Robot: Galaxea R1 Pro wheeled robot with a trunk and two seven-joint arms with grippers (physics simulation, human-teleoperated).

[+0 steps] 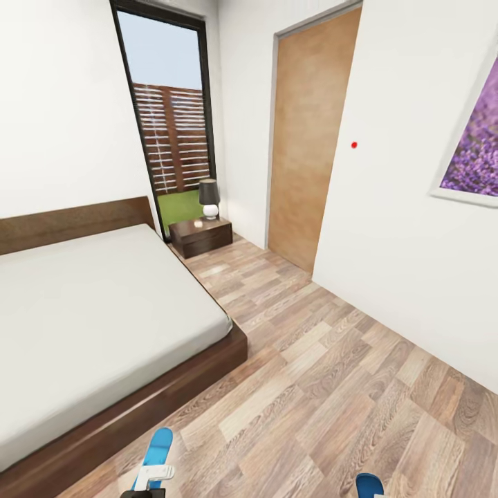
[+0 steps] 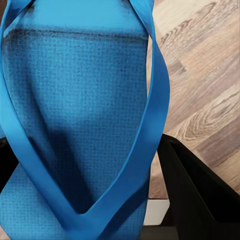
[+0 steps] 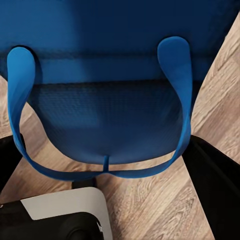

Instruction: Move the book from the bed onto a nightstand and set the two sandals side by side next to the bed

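Head view: bedroom with white walls and wood-plank floor (image 1: pixel 325 373). Bed (image 1: pixel 97 325) sits at left, pale mattress on a dark brown base, headboard against the far wall. Mattress top looks bare; I can't spot the book on the part shown.

Nightstand (image 1: pixel 200 236) is past the far corner of the bed, by the tall window (image 1: pixel 169 111). It carries a lamp (image 1: pixel 209 198) with a dark shade and a small pale item just beside it. Brown door (image 1: pixel 308 138) on the right wall, lavender picture (image 1: pixel 474 135) at the right edge.

Left tool (image 1: pixel 146 484) is at the bottom edge, near the foot corner of the bed. Left sandal (image 1: pixel 158 449) is in it, blue, sticking out forward over the floor, just off the bed base. Left wrist view: sandal sole (image 2: pixel 75 125) up close, straps converging to the toe post, black fingers (image 2: pixel 195 185) on either side of it. Reads as clamped on the sandal.

Right sandal (image 1: pixel 369 485) shows as a blue tip at the bottom edge, right of centre, well apart from the left one. Right wrist view: sandal (image 3: pixel 110 100) with its strap loop between the black fingers (image 3: pixel 215 185), floor beneath. Reads as clamped too.
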